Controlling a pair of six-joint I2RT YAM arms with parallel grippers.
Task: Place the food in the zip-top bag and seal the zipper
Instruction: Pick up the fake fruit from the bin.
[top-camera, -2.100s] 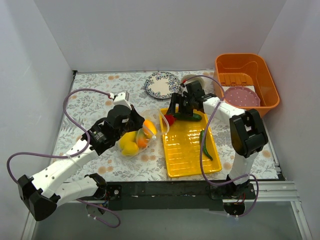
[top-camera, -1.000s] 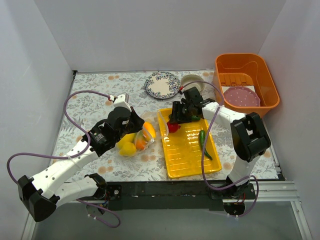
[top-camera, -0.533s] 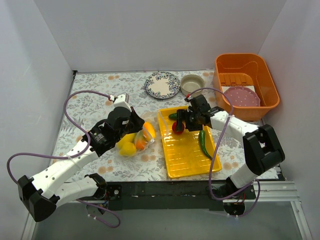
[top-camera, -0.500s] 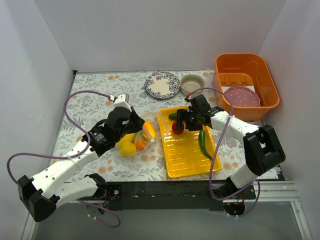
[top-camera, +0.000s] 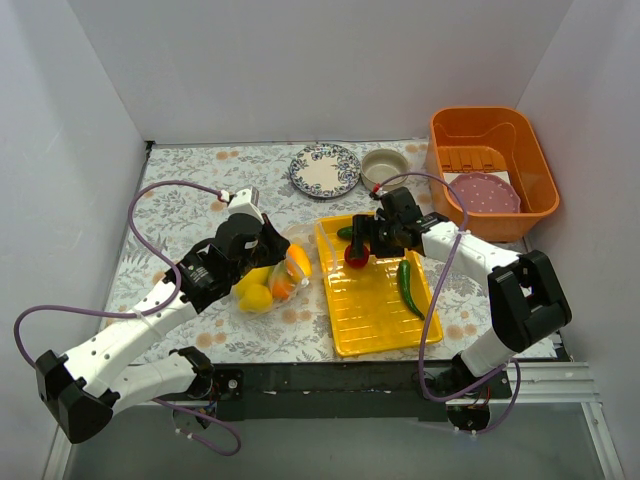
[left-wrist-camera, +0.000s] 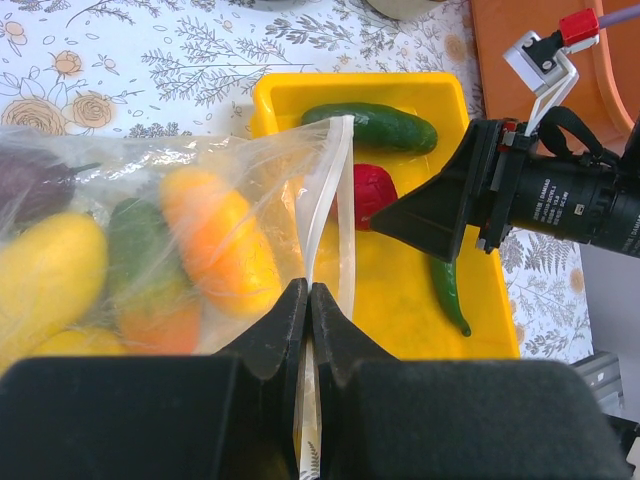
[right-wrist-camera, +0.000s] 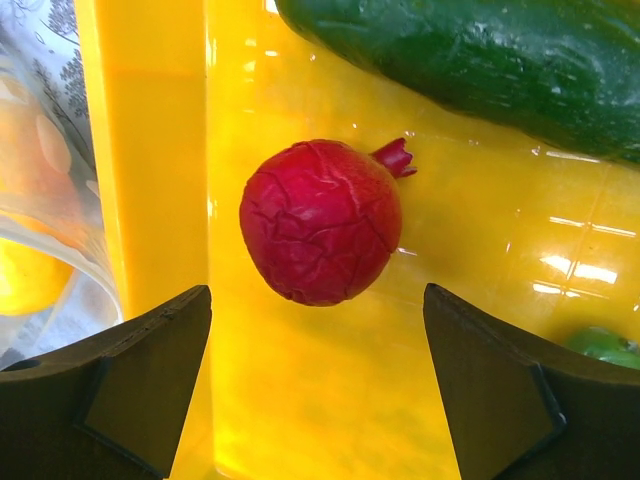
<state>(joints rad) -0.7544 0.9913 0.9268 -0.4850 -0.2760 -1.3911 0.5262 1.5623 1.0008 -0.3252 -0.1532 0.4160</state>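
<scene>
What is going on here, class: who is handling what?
The left fingers pinch the zipper of the zip-top bag, holding its mouth by the yellow tray; yellow and orange food lies inside. The right fingers stand open either side of a red pomegranate on the tray, not gripping it. A cucumber and green chili lie there too.

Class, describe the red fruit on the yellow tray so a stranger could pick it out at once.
Find the yellow tray in the middle of the flowered table. Near its far left corner, beside the cucumber, lies the red fruit: round, crackled, with a small crown, the only red piece there.
</scene>
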